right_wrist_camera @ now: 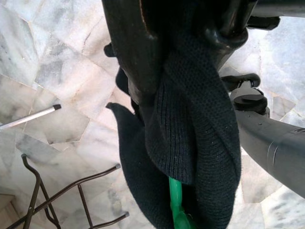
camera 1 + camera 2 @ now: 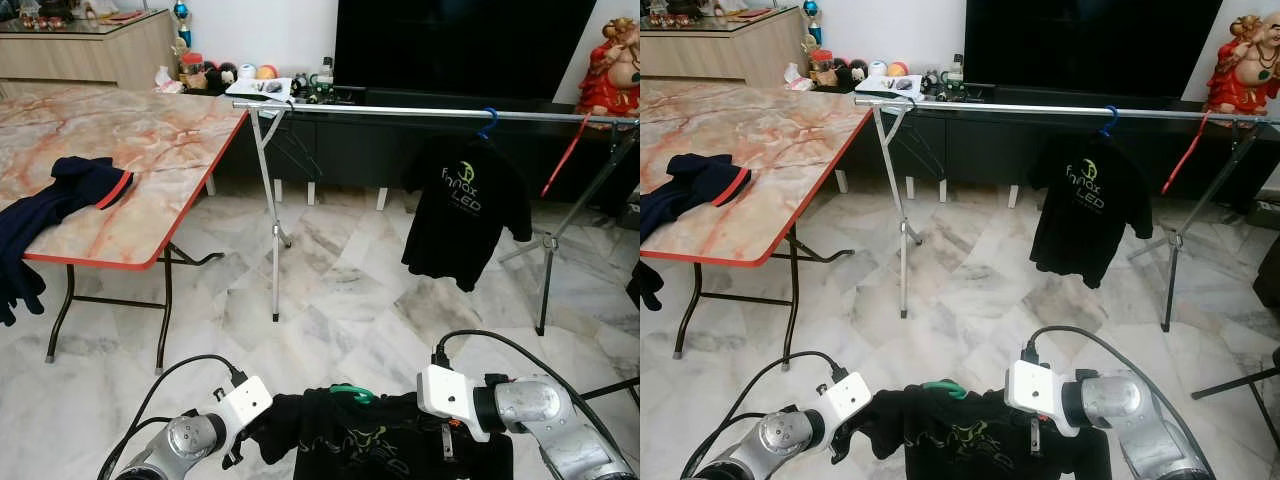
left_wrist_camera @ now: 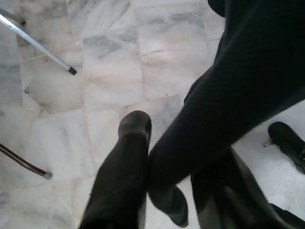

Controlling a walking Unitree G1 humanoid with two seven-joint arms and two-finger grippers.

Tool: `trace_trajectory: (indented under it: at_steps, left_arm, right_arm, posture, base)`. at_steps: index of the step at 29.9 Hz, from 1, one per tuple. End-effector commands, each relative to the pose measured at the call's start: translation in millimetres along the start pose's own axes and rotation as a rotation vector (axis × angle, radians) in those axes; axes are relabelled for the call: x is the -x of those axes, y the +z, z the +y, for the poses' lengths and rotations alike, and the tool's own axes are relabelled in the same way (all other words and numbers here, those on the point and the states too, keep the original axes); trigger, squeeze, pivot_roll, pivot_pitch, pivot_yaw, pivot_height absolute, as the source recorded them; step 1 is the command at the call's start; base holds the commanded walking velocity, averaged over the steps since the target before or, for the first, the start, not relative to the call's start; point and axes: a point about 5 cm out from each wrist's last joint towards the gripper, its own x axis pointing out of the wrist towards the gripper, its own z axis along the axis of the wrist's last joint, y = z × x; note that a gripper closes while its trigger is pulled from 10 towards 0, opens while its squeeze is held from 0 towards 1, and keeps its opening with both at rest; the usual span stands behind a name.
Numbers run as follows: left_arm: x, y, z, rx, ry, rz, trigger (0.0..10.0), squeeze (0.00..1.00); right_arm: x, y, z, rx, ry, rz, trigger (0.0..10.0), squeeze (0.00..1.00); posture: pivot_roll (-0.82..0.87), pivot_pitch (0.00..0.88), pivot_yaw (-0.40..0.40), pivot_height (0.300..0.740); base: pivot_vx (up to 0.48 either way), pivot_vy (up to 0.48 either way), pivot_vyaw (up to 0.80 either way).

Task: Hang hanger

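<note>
A black shirt [image 2: 370, 445] on a green hanger [image 2: 352, 393] hangs low in front of me between both arms. My left gripper [image 2: 240, 450] is open around the shirt's left shoulder; in the left wrist view the dark cloth [image 3: 238, 95] runs between the fingers [image 3: 126, 162]. My right gripper [image 2: 446, 438] is shut on the right shoulder, where knit cloth [image 1: 200, 143] bunches over the green hanger [image 1: 175, 198]. Ahead, across the floor, stands the silver clothes rail [image 2: 400, 111].
On the rail hang a black printed shirt [image 2: 465, 210] on a blue hanger [image 2: 488, 122], a red hanger [image 2: 565, 155] and empty dark hangers [image 2: 290, 140]. A marble-top folding table [image 2: 150, 140] with a dark garment [image 2: 70, 190] stands left. A TV [image 2: 460, 45] is behind.
</note>
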Motion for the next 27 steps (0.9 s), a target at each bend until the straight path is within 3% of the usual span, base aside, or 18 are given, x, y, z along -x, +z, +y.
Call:
trace_trajectory:
  at_steps: [1,8,12,20,25,26,27]
  left_arm:
    - [1.4,-2.5,1.1,0.011,-0.003,0.005,0.0,0.00]
    - [5.6,-9.7,11.4,-0.011,0.049,0.067,0.0,0.00]
    - [15.1,-18.9,35.4,0.044,0.232,0.132,0.0,0.00]
    - [20.4,-29.2,38.7,0.095,0.274,0.182,0.0,0.00]
    - [15.5,-22.3,31.9,0.093,0.216,0.133,0.0,0.00]
    - [14.4,-16.9,32.5,0.075,0.219,0.093,10.0,0.00]
    - [14.4,-16.9,32.5,0.075,0.219,0.093,10.0,0.00]
  right_arm:
    - [2.0,8.6,-5.9,0.033,-0.020,-0.019,10.0,0.00]
    - [3.9,4.8,-7.9,0.033,-0.043,0.010,10.0,0.00]
    - [9.5,-10.9,-18.7,0.006,-0.178,0.113,10.0,0.00]
    - [15.9,-21.4,-27.9,-0.058,-0.347,0.156,10.0,0.00]
    - [12.3,-16.6,-23.6,-0.027,-0.312,0.113,10.0,0.00]
    - [11.4,-17.0,-23.8,-0.023,-0.311,0.116,10.0,0.00]
    - [11.4,-17.0,-23.8,-0.023,-0.311,0.116,10.0,0.00]
  posture:
    - [0.10,0.010,-0.025,0.740]
    - [0.10,0.013,-0.022,0.740]
    - [0.10,0.014,-0.021,0.740]
    - [0.10,0.017,-0.019,0.740]
    - [0.10,0.016,-0.017,0.740]
    - [0.10,0.008,-0.017,0.740]
    - [0.10,0.008,-0.017,0.740]
  base:
    - [0.000,0.000,0.00]
    - [0.000,0.000,0.00]
    - [0.000,0.000,0.00]
    - [0.000,0.000,0.00]
    - [0.000,0.000,0.00]
    - [0.000,0.000,0.00]
    - [0.000,0.000,0.00]
